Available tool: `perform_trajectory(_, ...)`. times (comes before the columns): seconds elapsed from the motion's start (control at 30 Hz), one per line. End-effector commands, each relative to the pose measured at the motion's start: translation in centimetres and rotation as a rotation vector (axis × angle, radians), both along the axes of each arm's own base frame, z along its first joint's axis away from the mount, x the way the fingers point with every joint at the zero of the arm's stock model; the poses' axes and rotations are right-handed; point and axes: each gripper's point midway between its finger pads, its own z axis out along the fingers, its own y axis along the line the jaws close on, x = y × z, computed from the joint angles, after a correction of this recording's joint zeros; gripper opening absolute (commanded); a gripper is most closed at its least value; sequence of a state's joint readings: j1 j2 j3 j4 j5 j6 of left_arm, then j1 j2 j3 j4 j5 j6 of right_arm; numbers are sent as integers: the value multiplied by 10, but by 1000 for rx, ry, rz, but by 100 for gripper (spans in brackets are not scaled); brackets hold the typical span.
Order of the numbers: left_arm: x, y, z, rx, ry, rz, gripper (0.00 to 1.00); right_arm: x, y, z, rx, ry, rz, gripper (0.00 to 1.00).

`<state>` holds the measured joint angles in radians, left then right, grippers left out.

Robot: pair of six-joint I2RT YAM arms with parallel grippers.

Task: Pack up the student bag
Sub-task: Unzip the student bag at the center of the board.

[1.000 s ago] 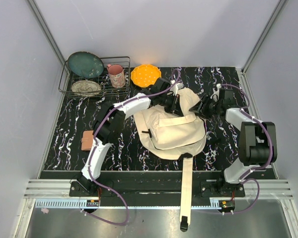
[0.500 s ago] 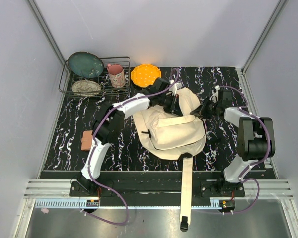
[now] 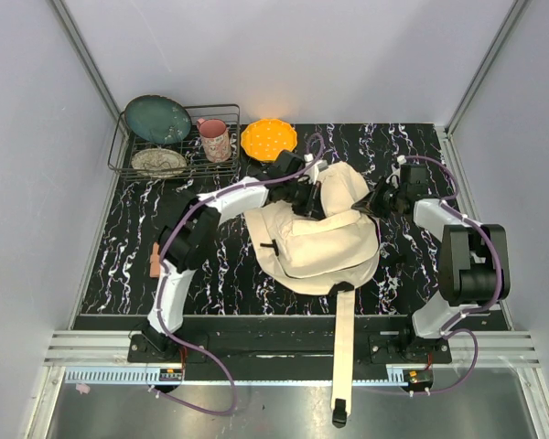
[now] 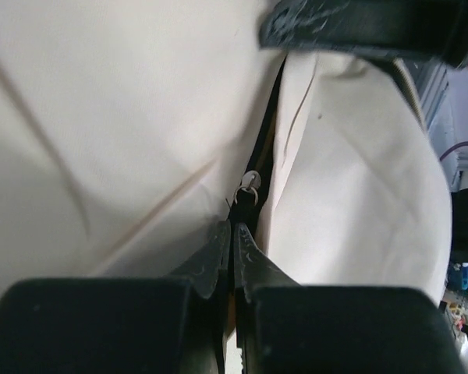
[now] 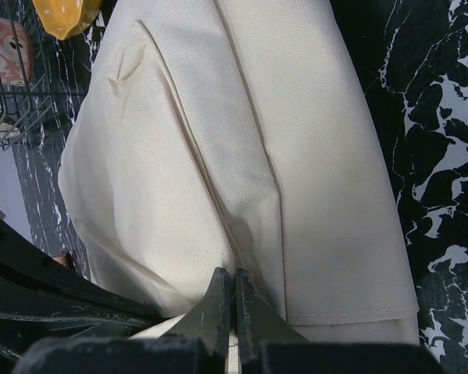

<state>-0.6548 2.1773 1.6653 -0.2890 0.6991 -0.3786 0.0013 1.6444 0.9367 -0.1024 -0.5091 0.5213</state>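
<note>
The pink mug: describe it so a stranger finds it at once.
On the black marbled table, a wire rack stands at the far left corner. The pink mug sits at its right end, the only cup among a teal plate, a pale dish and an orange dish.

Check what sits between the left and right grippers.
Only the student bag: its cream upper fold fills the stretch between the left gripper and the right gripper. The top external view shows it.

At table (image 3: 220, 274) centre, backpack (image 3: 320, 247); toward six o'clock, its strap (image 3: 345, 347) over the near edge. At ten o'clock, wire rack (image 3: 227, 107) with mug (image 3: 214, 139) inside; beside it, toward twelve, dish (image 3: 268, 138).
</note>
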Motion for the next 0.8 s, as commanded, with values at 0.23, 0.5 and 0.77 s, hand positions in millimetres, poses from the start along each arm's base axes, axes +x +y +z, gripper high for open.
perform_trajectory(0.23, -31, 128, -25, 272, -2, 174, 0, 16, -23, 14, -83, -82, -107, 0)
perform_trajectory(0.5, -39, 165, -32, 298, 18, 234, 0, 15, -12, 26, -35, -113, -50, 3)
perform_trajectory(0.77, -18, 149, 23, 168, -122, 261, 55, 7, -16, 101, -54, -254, -81, 74)
